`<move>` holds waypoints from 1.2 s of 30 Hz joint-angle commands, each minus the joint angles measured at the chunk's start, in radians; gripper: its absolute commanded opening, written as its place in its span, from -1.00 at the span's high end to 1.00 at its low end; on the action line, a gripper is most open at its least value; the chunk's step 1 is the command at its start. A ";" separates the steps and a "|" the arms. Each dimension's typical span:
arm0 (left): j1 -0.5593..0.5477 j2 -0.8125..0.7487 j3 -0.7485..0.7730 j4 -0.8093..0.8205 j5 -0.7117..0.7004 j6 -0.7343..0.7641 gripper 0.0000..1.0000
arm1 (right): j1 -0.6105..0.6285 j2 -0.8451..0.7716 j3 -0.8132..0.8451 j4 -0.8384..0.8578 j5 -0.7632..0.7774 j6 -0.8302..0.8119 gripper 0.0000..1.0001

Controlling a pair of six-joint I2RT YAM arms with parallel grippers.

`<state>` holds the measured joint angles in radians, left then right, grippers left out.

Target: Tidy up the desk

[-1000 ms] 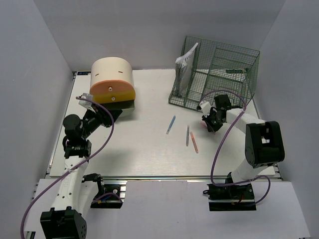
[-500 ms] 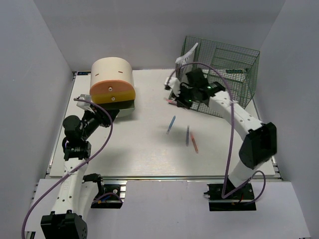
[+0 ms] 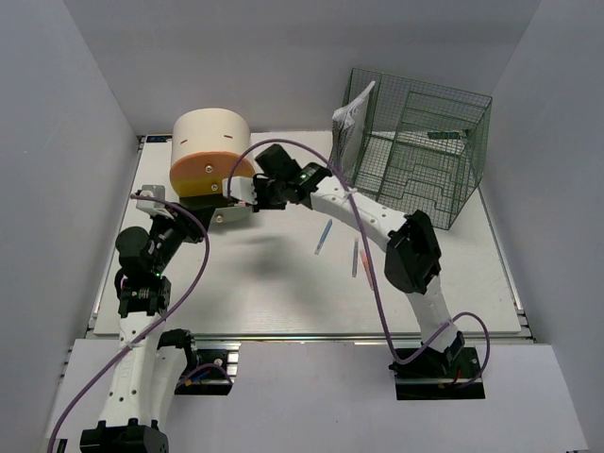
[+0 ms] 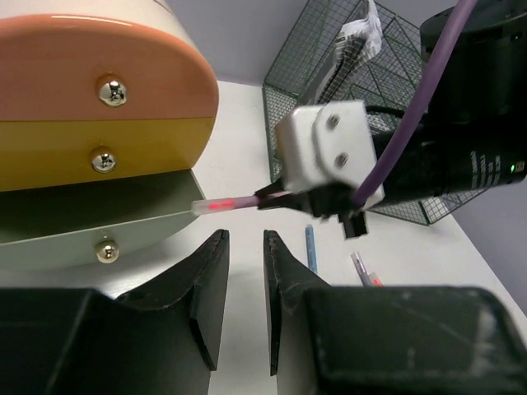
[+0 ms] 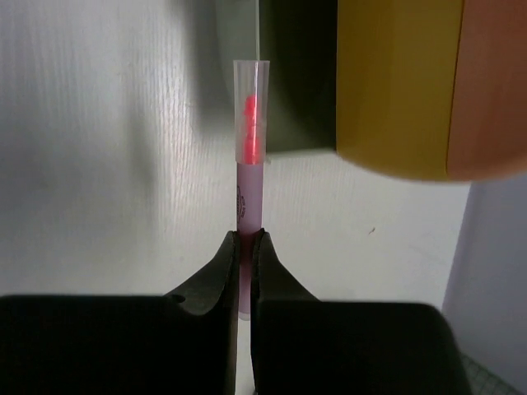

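Observation:
My right gripper (image 5: 249, 243) is shut on a pink pen (image 5: 251, 189), whose capped tip reaches the edge of the open bottom drawer (image 5: 296, 74) of the cream-and-orange drawer box (image 3: 212, 156). In the top view this gripper (image 3: 253, 195) sits just right of the box, above the white desk (image 3: 274, 293). The left wrist view shows the pink pen (image 4: 239, 202) at the drawer's lip (image 4: 90, 218). My left gripper (image 4: 244, 247) is slightly open and empty, high over the desk in front of the box; in the top view it (image 3: 177, 222) sits below the box.
A blue pen (image 3: 324, 236), a purple pen (image 3: 355, 257) and a red pen (image 3: 366, 274) lie mid-desk. A green wire rack (image 3: 415, 146) holding a paper packet (image 3: 351, 123) stands at the back right. My right arm spans the desk's middle.
My right arm has swung from the desk's right side, past the rack, leftward to the drawer box with the pink pen. My left gripper has drawn back a little from the box.

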<state>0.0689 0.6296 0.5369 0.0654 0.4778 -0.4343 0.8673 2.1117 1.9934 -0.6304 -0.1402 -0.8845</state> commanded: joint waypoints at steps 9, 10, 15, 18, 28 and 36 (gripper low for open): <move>0.003 -0.008 0.029 -0.027 -0.033 0.025 0.32 | 0.099 0.168 0.165 0.201 0.177 -0.212 1.00; 0.003 -0.011 0.028 -0.029 -0.037 0.025 0.32 | 0.101 0.171 0.162 0.218 0.186 -0.221 1.00; 0.003 -0.014 0.028 -0.030 -0.038 0.025 0.32 | 0.108 0.208 0.159 0.346 0.228 -0.255 1.00; 0.003 -0.018 0.029 -0.032 -0.038 0.025 0.32 | 0.107 0.235 0.192 0.351 0.225 -0.245 1.00; 0.003 -0.025 0.067 -0.174 -0.267 0.012 0.32 | 0.102 0.255 0.157 0.363 0.197 -0.173 1.00; 0.003 -0.018 0.077 -0.214 -0.364 -0.004 0.33 | 0.099 0.237 0.139 0.365 0.189 -0.125 0.44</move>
<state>0.0750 0.6182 0.5781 -0.1173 0.1673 -0.4282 0.9642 2.3707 2.1334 -0.3096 0.0502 -1.0451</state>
